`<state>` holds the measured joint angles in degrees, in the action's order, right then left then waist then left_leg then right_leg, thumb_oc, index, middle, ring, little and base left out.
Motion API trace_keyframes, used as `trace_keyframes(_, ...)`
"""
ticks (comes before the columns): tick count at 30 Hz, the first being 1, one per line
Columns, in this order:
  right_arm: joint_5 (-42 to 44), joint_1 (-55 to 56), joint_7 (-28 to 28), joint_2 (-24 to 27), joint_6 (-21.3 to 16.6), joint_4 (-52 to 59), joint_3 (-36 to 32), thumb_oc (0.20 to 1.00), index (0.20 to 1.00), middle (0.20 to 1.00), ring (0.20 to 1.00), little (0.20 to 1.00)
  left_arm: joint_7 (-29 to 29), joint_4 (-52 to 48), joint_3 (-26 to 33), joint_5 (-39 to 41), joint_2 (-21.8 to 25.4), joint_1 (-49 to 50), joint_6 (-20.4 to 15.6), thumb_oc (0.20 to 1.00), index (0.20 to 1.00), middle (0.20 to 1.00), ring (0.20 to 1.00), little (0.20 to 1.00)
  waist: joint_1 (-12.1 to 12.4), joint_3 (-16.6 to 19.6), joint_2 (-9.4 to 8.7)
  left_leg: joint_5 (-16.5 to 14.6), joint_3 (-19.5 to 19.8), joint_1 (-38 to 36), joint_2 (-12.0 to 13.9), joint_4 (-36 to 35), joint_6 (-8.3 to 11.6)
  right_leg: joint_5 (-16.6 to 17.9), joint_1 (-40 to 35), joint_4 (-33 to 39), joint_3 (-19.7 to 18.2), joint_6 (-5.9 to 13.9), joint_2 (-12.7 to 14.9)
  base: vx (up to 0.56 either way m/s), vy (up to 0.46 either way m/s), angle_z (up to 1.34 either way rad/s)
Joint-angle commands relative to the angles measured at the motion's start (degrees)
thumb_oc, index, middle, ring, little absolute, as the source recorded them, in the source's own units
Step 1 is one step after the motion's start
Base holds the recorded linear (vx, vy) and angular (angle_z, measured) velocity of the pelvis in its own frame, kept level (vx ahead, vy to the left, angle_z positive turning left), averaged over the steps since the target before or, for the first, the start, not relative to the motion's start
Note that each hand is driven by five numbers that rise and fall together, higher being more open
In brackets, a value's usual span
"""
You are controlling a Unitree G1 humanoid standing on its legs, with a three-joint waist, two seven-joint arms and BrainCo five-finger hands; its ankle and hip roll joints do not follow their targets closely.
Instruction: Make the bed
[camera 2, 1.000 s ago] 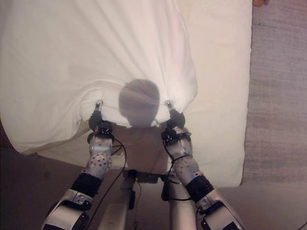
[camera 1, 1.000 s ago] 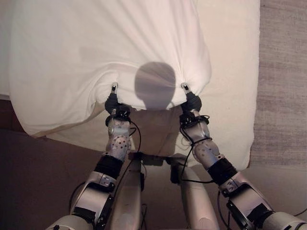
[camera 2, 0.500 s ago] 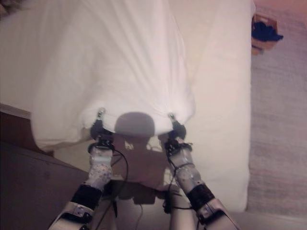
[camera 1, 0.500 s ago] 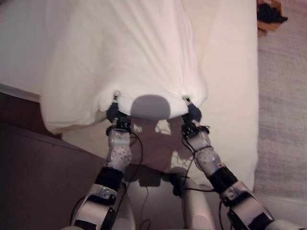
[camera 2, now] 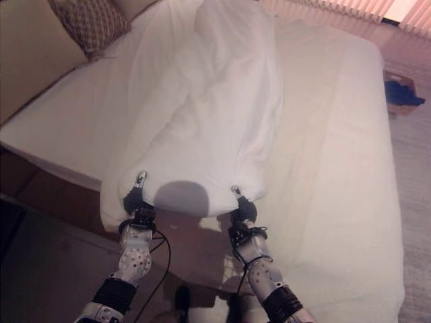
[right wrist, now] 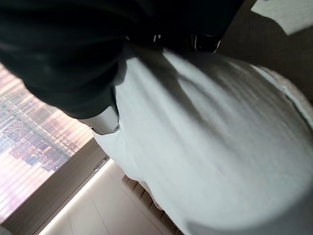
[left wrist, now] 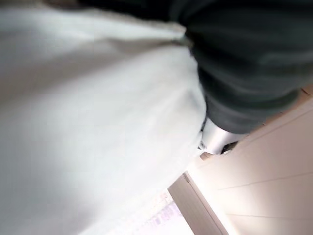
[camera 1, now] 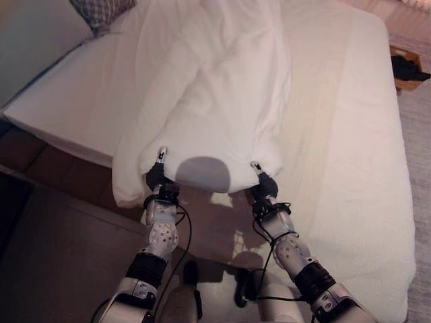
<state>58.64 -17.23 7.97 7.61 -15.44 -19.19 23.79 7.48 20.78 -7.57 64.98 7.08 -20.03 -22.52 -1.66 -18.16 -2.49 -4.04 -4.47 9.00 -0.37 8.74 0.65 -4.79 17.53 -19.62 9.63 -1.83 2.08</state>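
A white duvet (camera 1: 222,101) lies bunched in a long heap down the middle of the bed's mattress (camera 1: 343,148). Its near edge is lifted off the near long side of the bed. My left hand (camera 1: 156,176) pinches that edge near its left corner, with the thumb on top of the cloth. My right hand (camera 1: 264,185) pinches it near the right corner in the same way. Folds in the cloth run out from both grips. The duvet (left wrist: 98,122) drapes over the left hand's dark cover (left wrist: 244,58) in its wrist view, and the cloth (right wrist: 220,147) likewise hangs past the right hand's cover (right wrist: 58,49).
A patterned pillow (camera 2: 91,23) leans at the head of the bed, far left. A small box (camera 1: 406,67) with something dark in it stands on the carpet right of the bed. A brown padded base runs along the bed's near left side. Window blinds (camera 2: 350,7) are beyond the bed.
The camera has tipped up, so much more of the bed shows, with the pillow and the box. Both hands keep their hold on the duvet's near edge.
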Motion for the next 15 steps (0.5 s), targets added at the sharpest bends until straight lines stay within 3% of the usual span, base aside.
trace_keyframes(1, -0.52, 4.51, -0.97, 2.80, -2.73, 0.99, -0.73, 0.200, 0.200, 0.200, 0.200, 0.200, -2.03, -2.60, 3.94, -2.65, 1.98, -1.79, -4.90, 0.200, 0.200, 0.200, 0.200, 0.200, -0.20, 3.46, 0.92, 5.76, 1.87, 3.63, -5.87, 6.55, 5.78, 0.90, -3.53, 3.88, -3.33, 3.69, -2.05, 0.06, 0.196, 0.65)
trace_keyframes(3, -1.39, 3.78, -0.94, 2.83, -2.15, 0.16, 0.15, 0.200, 0.200, 0.200, 0.200, 0.200, -1.49, -3.08, 4.72, -3.19, 1.85, -0.96, -5.28, 0.200, 0.200, 0.200, 0.200, 0.200, 1.46, 3.08, 0.38, 7.08, 6.16, 5.41, -5.90, 12.16, 6.97, 0.47, -5.64, 4.69, -5.78, 3.53, -2.25, 0.10, 0.195, 0.04)
trace_keyframes(4, -1.38, 3.85, -0.87, 2.67, -1.78, -0.21, 0.03, 0.200, 0.200, 0.200, 0.200, 0.200, -1.20, -3.39, 5.65, -2.37, 1.55, -0.40, -5.60, 0.200, 0.200, 0.200, 0.200, 0.200, 1.67, 3.11, -0.31, 5.99, 6.80, 6.18, -3.07, 13.70, 6.04, -0.05, -6.93, 5.43, -6.55, 4.06, -1.09, 0.08, 0.087, -0.72)
trace_keyframes(5, -1.38, 3.84, -0.87, 2.67, -1.78, -0.22, 0.03, 0.200, 0.200, 0.200, 0.200, 0.200, -1.20, -3.39, 5.65, -2.37, 1.56, -0.41, -5.60, 0.200, 0.200, 0.200, 0.200, 0.200, 1.64, 3.21, -0.31, 6.09, 6.82, 6.29, -3.08, 13.64, 6.04, 0.07, -6.85, 5.53, -6.53, 4.07, -1.09, 0.19, 0.204, -0.83)
trace_keyframes(6, -1.16, 3.85, -0.44, 2.01, -1.51, -0.64, 0.30, 0.200, 0.200, 0.200, 0.200, 0.200, -0.43, -3.37, 6.38, -1.95, 1.94, 0.44, -5.79, 0.200, 0.200, 0.200, 0.200, 0.200, 2.34, 4.72, -1.18, 4.33, 9.42, 6.80, 1.82, 9.85, 3.46, -0.91, -7.77, 6.01, -8.22, 5.28, 0.57, 0.23, 0.275, -0.44)
trace_keyframes(7, -1.10, 3.60, -0.02, 1.75, -1.57, -1.16, 0.32, 0.200, 0.200, 0.200, 0.200, 0.200, -0.11, -3.68, 6.58, -1.70, 2.17, 0.83, -6.10, 0.200, 0.200, 0.200, 0.200, 0.200, 2.97, 5.59, -1.17, 5.60, 12.34, 6.73, 4.00, 6.69, 3.37, -1.10, -8.07, 6.26, -9.61, 5.73, 0.98, 0.29, 0.369, -0.34)
trace_keyframes(9, -1.30, 3.27, 0.45, 1.61, -1.30, -1.74, 0.18, 0.200, 0.200, 0.200, 0.200, 0.200, 0.50, -3.62, 7.00, -1.71, 2.56, 1.29, -6.12, 0.200, 0.200, 0.200, 0.200, 0.200, 3.14, 6.61, -0.73, 8.51, 15.97, 6.05, 7.48, 2.14, 4.16, -1.24, -8.32, 6.37, -11.32, 6.21, 1.52, 0.16, 0.266, -0.47)
trace_keyframes(10, -1.30, 3.27, 0.45, 1.60, -1.30, -1.74, 0.19, 0.200, 0.200, 0.200, 0.200, 0.200, 0.51, -3.63, 7.00, -1.72, 2.56, 1.31, -6.12, 0.200, 0.200, 0.200, 0.200, 0.200, 3.14, 6.45, -0.75, 8.59, 15.94, 5.71, 7.52, 1.87, 4.19, -1.28, -8.53, 6.38, -11.32, 6.18, 1.52, 0.22, 0.472, -0.47)
trace_keyframes(11, -1.42, 3.27, 0.64, 1.80, -0.91, -2.46, -0.49, 0.200, 0.200, 0.200, 0.200, 0.200, 0.34, -3.16, 7.01, -1.39, 2.75, 1.42, -5.92, 0.200, 0.200, 0.200, 0.200, 0.200, 3.27, 7.55, 0.04, 12.18, 18.76, 5.45, 10.97, -2.96, 5.97, -1.66, -9.48, 6.00, -12.89, 7.21, 3.18, 0.16, 0.354, -0.33)
trace_keyframes(12, -1.43, 3.30, 0.64, 1.81, -0.90, -2.45, -0.49, 0.200, 0.200, 0.200, 0.200, 0.200, 0.32, -3.15, 7.00, -1.38, 2.75, 1.43, -5.92, 0.200, 0.200, 0.200, 0.200, 0.200, 3.30, 7.47, 0.00, 12.27, 18.69, 5.17, 10.99, -3.21, 5.98, -1.73, -9.61, 5.99, -12.91, 7.20, 3.21, 0.29, 0.769, -0.24)
trace_keyframes(13, -1.70, 3.92, 0.56, 2.39, -0.43, -1.84, -1.40, 0.200, 0.200, 0.200, 0.200, 0.200, -0.40, -2.74, 6.19, -1.57, 2.85, 1.67, -5.19, 0.200, 0.200, 0.200, 0.200, 0.200, 2.79, 8.63, 0.55, 11.50, 16.15, 3.74, 11.80, -5.05, 6.64, -1.40, -11.05, 6.98, -12.65, 8.77, 5.69, 0.14, 0.412, -0.07)
trace_keyframes(14, -1.70, 3.96, 0.56, 2.40, -0.43, -1.82, -1.40, 0.200, 0.200, 0.200, 0.200, 0.200, -0.41, -2.74, 6.17, -1.57, 2.84, 1.70, -5.19, 0.200, 0.200, 0.200, 0.200, 0.200, 2.87, 8.57, 0.50, 11.47, 16.04, 3.57, 11.76, -5.09, 6.61, -1.42, -11.17, 7.01, -12.73, 8.80, 5.75, 0.20, 0.620, -0.04)
trace_keyframes(15, -2.13, 4.29, 0.27, 2.44, -0.02, -1.74, -1.66, 0.200, 0.200, 0.200, 0.200, 0.200, -0.85, -2.18, 5.47, -1.84, 3.00, 1.93, -4.84, 0.200, 0.200, 0.200, 0.200, 0.200, 2.82, 9.30, 0.27, 10.09, 15.19, 2.89, 11.34, -5.01, 7.00, -0.59, -11.87, 7.65, -12.57, 10.02, 7.70, 0.13, 0.476, 0.03)
